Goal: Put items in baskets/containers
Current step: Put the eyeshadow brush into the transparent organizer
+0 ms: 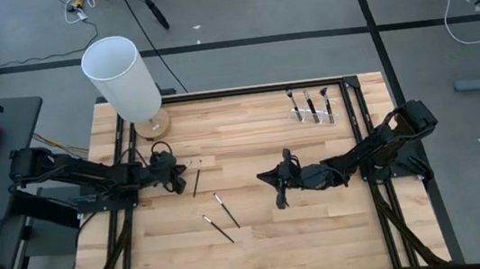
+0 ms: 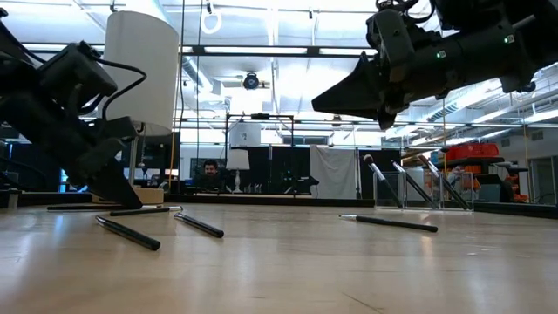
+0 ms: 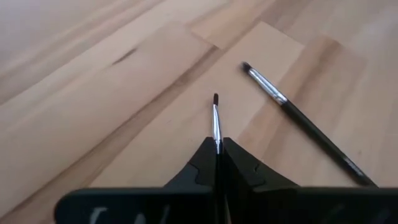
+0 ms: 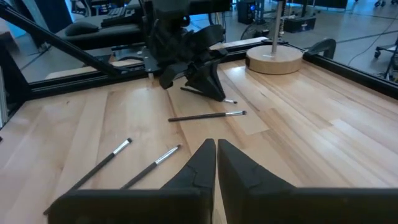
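Low at the bench's [image 1: 250, 142] 9 o'clock side, the left claw [image 1: 179, 176] is shut just above a thin brush [image 3: 216, 121] lying flat, tip pointing away from it. Another brush [image 1: 196, 182] lies just beside. Right claw [image 1: 280, 193], fingers together, hovers mid-bench holding nothing. Clear holder [image 1: 311, 108] stands at 1 o'clock.

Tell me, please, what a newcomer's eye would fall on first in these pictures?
Probably the tall white cylinder on its round wooden base at the table's far left corner. Next, the left gripper, down at the wood near that base and shut just above a thin brush, with more brushes loose mid-table. The right gripper hangs shut and empty above the table's middle; the clear holder stands far right.
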